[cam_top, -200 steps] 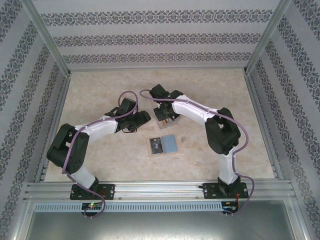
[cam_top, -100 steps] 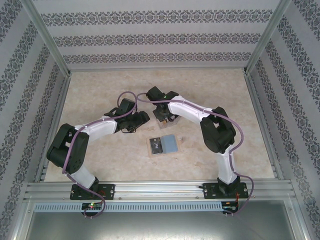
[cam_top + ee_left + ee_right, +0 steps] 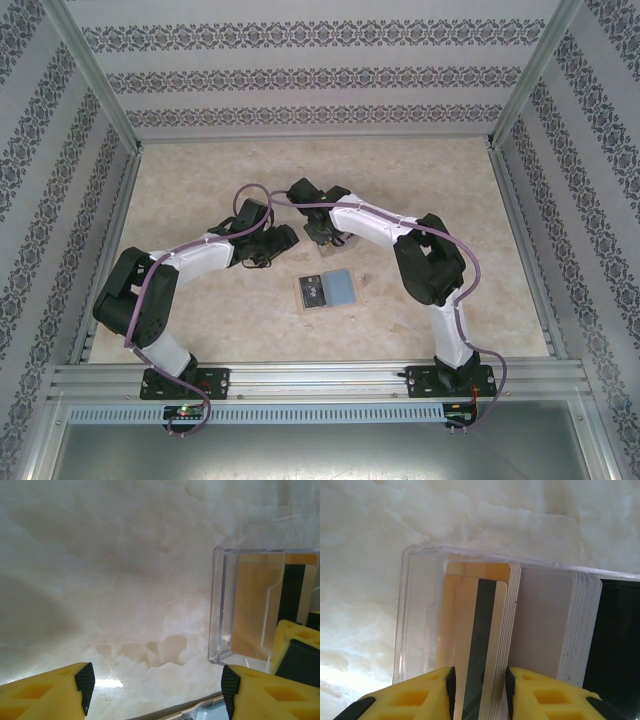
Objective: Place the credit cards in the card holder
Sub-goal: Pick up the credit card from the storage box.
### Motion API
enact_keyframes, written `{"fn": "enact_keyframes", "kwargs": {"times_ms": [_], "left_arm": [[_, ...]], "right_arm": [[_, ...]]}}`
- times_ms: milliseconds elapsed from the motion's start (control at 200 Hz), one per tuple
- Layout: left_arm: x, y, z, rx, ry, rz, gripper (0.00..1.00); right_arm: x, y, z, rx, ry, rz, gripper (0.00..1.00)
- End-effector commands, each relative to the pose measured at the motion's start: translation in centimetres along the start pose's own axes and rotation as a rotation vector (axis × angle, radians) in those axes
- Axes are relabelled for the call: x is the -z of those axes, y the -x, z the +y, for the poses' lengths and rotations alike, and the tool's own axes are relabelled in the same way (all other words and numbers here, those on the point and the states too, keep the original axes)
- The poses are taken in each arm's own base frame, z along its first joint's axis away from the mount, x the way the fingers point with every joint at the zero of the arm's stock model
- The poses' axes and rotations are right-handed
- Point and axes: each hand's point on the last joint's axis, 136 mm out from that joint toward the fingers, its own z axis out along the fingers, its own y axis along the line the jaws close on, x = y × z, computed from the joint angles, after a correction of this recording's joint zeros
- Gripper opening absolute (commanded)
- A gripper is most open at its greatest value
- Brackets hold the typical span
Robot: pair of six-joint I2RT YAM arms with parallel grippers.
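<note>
The left arm (image 3: 190,255) rises from its base at the table's (image 3: 190,170) near edge, elbow out toward the left edge, forearm reaching right to mid-table. The left gripper (image 3: 157,682) has its jaws wide apart, yellow fingers (image 3: 45,695) level. The right arm (image 3: 375,222) has its elbow raised, forearm reaching left. The right gripper (image 3: 480,692) is angled downward, jaws narrowly apart; clamping undetermined. The grippers are just beside each other.

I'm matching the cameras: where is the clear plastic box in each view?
Top: box mid-table, just beyond the wallet.
Left wrist: box at the right edge.
Right wrist: box in the centre.
Shared landmark: the orange cards standing inside it, in both wrist views.
</note>
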Motion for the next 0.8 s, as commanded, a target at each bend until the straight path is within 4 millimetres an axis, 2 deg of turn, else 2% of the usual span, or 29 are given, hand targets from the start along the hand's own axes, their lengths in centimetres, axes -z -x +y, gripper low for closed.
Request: {"fn": "enact_keyframes", "kwargs": {"times_ms": [0,200,365,480,555,704,794], "left_arm": [[1.0,0.7,-0.2,-0.006,-0.016,-0.033,0.7],[1.1,0.8,0.1,0.0,-0.01,-0.039,0.7],[1.0,0.7,0.0,0.0,-0.012,-0.036,0.7],[0.9,0.7,0.1,-0.001,-0.009,-0.032,0.69],[0.9,0.6,0.2,-0.001,-0.007,-0.029,0.69],[0.8,0.6,0.3,0.001,-0.007,-0.029,0.69],[0.9,0.5,0.3,0.001,-0.007,-0.028,0.69]], "right_arm": [[-0.2,-0.2,-0.9,0.052,-0.095,0.004,0.33],[0.6,0.3,-1.4,0.066,-0.129,-0.031,0.31],[0.5,0.1,-1.5,0.069,-0.13,-0.026,0.29],[0.4,0.0,-1.5,0.062,-0.124,-0.025,0.25],[0.4,0.0,-1.3,0.061,-0.114,-0.026,0.19],[0.7,0.1,-1.5,0.055,-0.113,-0.023,0.22],[1.6,0.6,-1.3,0.039,-0.085,-0.053,0.23]]}}
